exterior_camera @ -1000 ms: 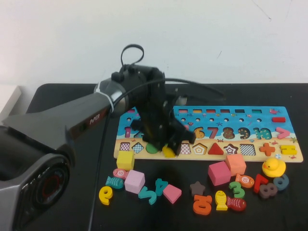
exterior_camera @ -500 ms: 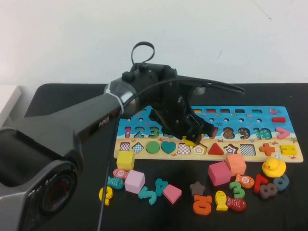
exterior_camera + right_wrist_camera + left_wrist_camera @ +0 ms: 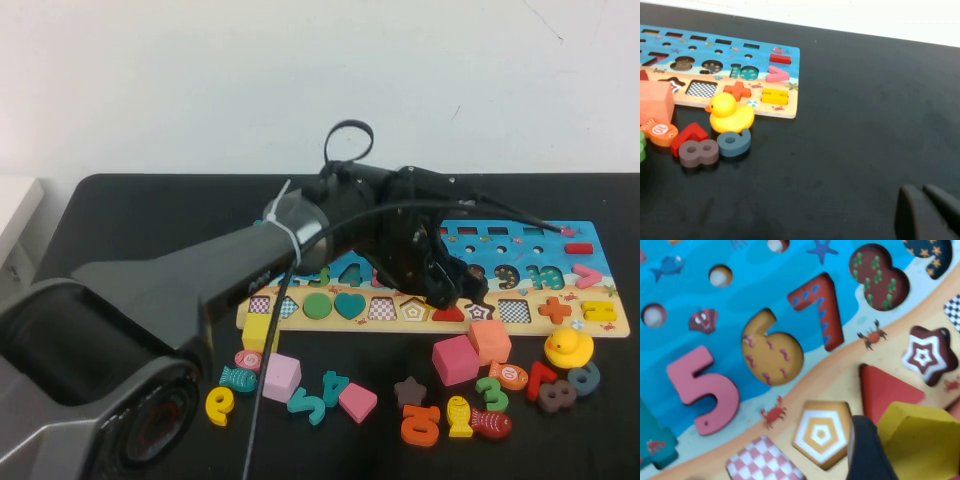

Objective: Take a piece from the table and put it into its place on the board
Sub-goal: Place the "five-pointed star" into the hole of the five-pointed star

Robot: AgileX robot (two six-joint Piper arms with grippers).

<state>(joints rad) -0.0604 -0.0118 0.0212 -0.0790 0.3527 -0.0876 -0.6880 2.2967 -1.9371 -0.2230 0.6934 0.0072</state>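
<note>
My left gripper (image 3: 455,288) hangs low over the tan strip of the board (image 3: 600,250), beside the red triangle (image 3: 447,314). In the left wrist view it is shut on the yellow pentagon piece (image 3: 920,440), with one black finger (image 3: 867,452) against the piece's side. The piece hangs over the red triangle (image 3: 885,387), just beside the open pentagon slot (image 3: 822,437), tilted. In the high view the gripper hides the piece. The pentagon slot (image 3: 415,311) shows left of the gripper. My right gripper (image 3: 927,212) is shut and empty, low over the black table (image 3: 865,100), well right of the board (image 3: 785,70).
Loose pieces lie on the table in front of the board: a yellow cube (image 3: 260,331), pink blocks (image 3: 455,360), a yellow duck (image 3: 568,348), several numbers and fish. The duck (image 3: 730,115) and a grey 8 (image 3: 697,152) lie near the board's right end.
My left arm has swung to the right along the board's shape row with the yellow piece, from the heart slot area to over the red triangle.
</note>
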